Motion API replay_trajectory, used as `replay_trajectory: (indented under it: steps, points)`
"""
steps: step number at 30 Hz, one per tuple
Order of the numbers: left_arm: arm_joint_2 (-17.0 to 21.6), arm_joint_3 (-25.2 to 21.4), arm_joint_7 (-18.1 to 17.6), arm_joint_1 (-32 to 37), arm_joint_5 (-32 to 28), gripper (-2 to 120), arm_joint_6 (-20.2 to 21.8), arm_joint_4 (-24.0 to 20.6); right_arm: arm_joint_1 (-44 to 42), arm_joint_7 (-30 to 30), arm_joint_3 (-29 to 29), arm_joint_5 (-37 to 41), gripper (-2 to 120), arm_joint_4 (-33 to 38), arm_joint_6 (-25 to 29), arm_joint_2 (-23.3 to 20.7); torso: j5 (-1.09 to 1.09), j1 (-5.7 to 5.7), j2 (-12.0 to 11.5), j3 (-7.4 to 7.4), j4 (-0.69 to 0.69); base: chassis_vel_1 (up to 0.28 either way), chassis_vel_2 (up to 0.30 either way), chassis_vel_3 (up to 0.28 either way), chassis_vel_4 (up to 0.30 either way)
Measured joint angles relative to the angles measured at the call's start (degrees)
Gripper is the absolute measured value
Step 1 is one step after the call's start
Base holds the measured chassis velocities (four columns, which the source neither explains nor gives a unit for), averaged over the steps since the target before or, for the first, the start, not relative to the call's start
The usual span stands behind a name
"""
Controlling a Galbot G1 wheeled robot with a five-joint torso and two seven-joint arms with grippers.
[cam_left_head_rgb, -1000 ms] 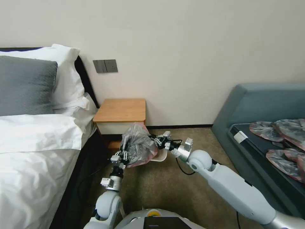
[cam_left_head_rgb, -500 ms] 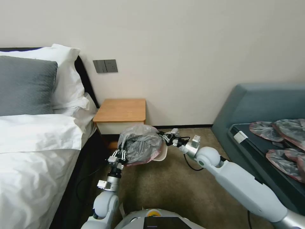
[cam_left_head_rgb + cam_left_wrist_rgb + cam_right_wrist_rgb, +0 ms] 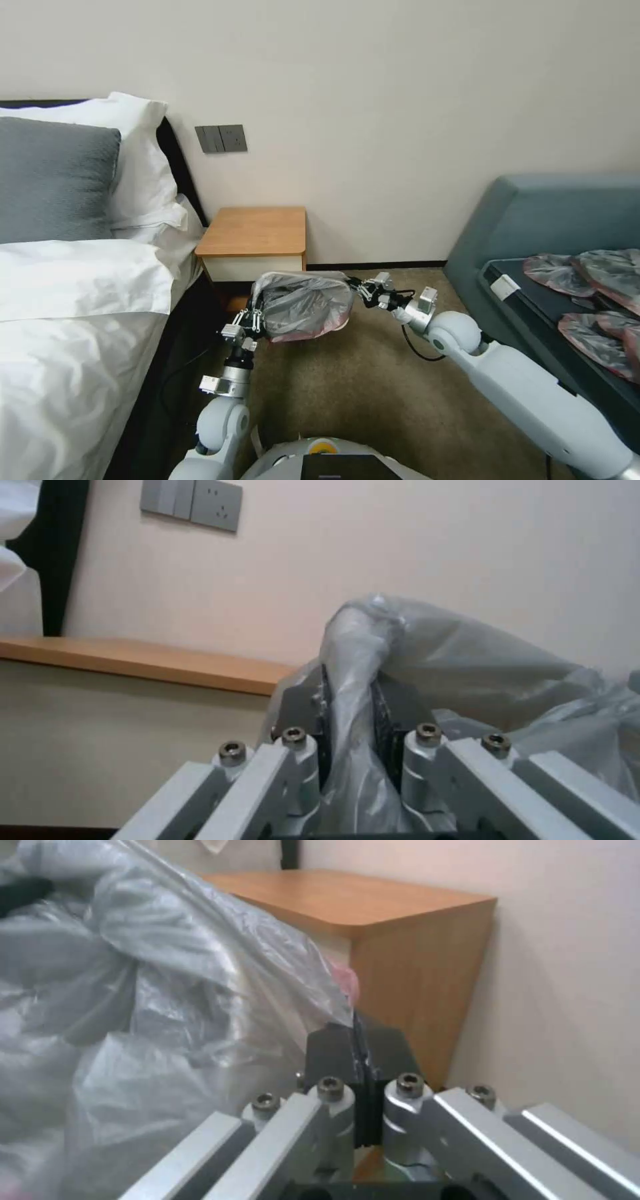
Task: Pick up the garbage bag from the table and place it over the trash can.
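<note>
The table (image 3: 253, 231) is standing against the wall between bed and sofa, its top bare. Just in front of it, the garbage bag (image 3: 303, 307) is hanging stretched between the two arms, its long axis running left to right across the robot's front, pinkish rim facing down. The trash can (image 3: 341, 325) is sitting directly beneath, showing as a pale sliver under the bag's right end; the coming move is turning on this vertical alignment, and the mouth looks wide enough to span it.

The left gripper (image 3: 257, 319) is clenching a fold of film at the bag's left end. The right gripper (image 3: 360, 289) is pinching the opposite edge, pads closed on thin plastic. Both arms are equally engaged.
</note>
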Motion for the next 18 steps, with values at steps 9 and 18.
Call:
replay_trajectory:
  steps: [9,18]
  points:
    - [-0.2,0.9,-3.7,0.1,-2.0,11,4.6,-1.5,-3.0,-1.9,2.6,-2.7,13,0.1,1.2,0.0,0.00,0.00,0.0,0.00,0.01,0.000,0.000,0.000,0.000]
    - [-0.7,1.2,-9.7,0.1,-2.1,11,11.5,-2.7,-8.1,-4.1,8.0,-7.7,47,1.7,5.5,0.8,-0.01,0.00,0.0,0.00,0.01,0.000,0.000,0.000,0.000]
